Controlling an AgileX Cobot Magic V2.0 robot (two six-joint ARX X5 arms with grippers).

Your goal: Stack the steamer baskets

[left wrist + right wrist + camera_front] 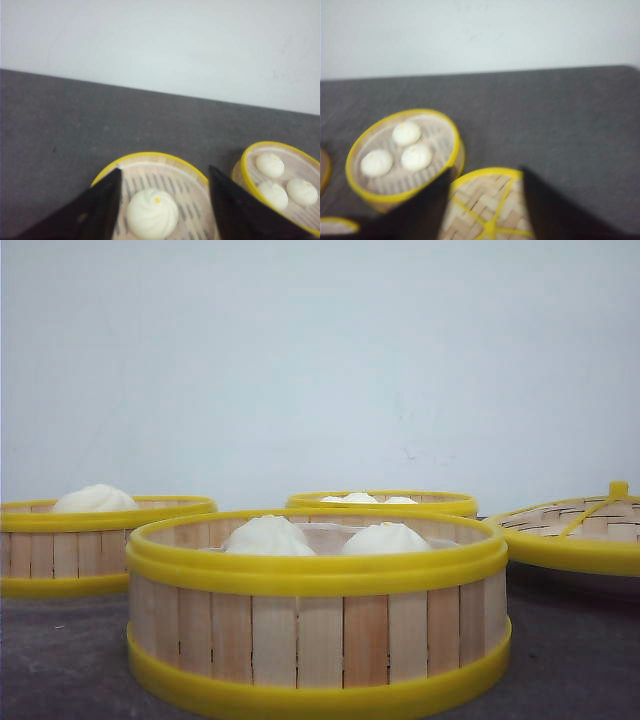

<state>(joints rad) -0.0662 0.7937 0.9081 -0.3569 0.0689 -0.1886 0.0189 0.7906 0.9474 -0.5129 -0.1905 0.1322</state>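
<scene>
Three steamer baskets stand on the grey table. The nearest basket (320, 630) holds two white buns. The left basket (60, 550) holds one bun, and the basket at the back (385, 502) holds three small buns. My left gripper (164, 172) hangs open over the one-bun basket (150, 154), with its dark fingers (100, 210) spread to either side of the bun. The three-bun basket (245, 170) stands beside it. My right gripper (486, 172) is open above the woven lid (485, 200), next to the three-bun basket (400, 112). Neither gripper shows in the front view.
The woven lid (580, 530) with yellow rim and knob lies at the right of the table. A white wall rises behind the table's far edge (150, 90). Bare grey tabletop (560, 125) lies right of the three-bun basket.
</scene>
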